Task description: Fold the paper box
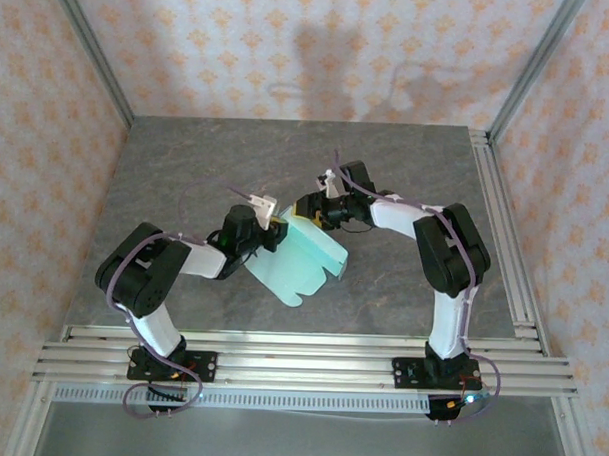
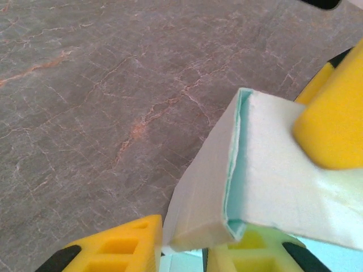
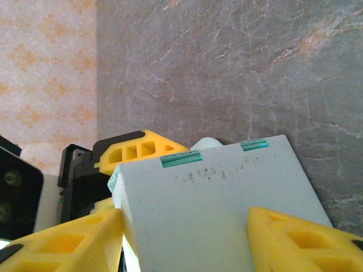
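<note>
Arms are meeting over the middle of the table (image 1: 187,164) in the top view; the paper box (image 1: 305,260) is sitting between them, its pale mint flaps fanning out toward the near edge; the left pincer (image 1: 275,233) is part open at the box's upper left edge, and the right pincer (image 1: 307,210) is holding its far corner, so the two are standing just beside each other at the top of the card.

From the left wrist, the left pincer (image 2: 182,252) is showing its yellow fingers (image 2: 116,249) nearly together at the bottom of the view, not yet closed around a thin lower edge of the paper box (image 2: 266,175); a folded corner of the box is rising just above them, one wall turned up against a flat pale face; a yellow finger of the right pincer is pressing on that face at the right.

From the right wrist, the right pincer (image 3: 184,226) is standing about half open, its fingers (image 3: 62,243) gripping either side of a grey-white panel of the paper box (image 3: 210,192); a finger of the left pincer (image 3: 142,150) is touching the far left edge of that panel.
</note>
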Controlling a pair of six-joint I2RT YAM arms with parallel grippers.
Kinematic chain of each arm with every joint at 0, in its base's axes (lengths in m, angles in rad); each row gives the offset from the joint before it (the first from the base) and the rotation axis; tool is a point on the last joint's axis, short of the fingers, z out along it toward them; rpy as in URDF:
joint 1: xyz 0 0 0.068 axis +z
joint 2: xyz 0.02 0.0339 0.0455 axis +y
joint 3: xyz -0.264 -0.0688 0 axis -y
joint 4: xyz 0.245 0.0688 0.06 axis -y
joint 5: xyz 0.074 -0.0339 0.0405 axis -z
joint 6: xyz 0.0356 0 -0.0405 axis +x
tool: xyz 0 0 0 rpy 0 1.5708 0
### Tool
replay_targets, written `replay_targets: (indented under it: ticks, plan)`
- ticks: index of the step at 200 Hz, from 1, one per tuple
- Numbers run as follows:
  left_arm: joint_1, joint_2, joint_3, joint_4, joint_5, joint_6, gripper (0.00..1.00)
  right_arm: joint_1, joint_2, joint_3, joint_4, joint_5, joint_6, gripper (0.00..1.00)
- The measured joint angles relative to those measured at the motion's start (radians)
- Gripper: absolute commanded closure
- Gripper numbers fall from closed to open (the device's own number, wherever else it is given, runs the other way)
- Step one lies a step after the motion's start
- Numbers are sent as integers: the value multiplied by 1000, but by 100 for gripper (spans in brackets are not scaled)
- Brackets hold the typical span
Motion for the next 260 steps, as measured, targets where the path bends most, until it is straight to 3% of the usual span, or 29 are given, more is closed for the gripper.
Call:
replay_targets:
  ticks: [67, 173, 260]
  plan:
    - [-2, 40, -21, 95, -5, 24, 75, 0, 0, -22, 63, -33, 72, 42]
    - [-16, 87, 2, 104, -5, 46, 81, 0, 0, -24, 84, -40, 101, 42]
    - [-21, 113, 26, 105, -8, 42, 77, 0, 0, -24, 83, -39, 100, 42]
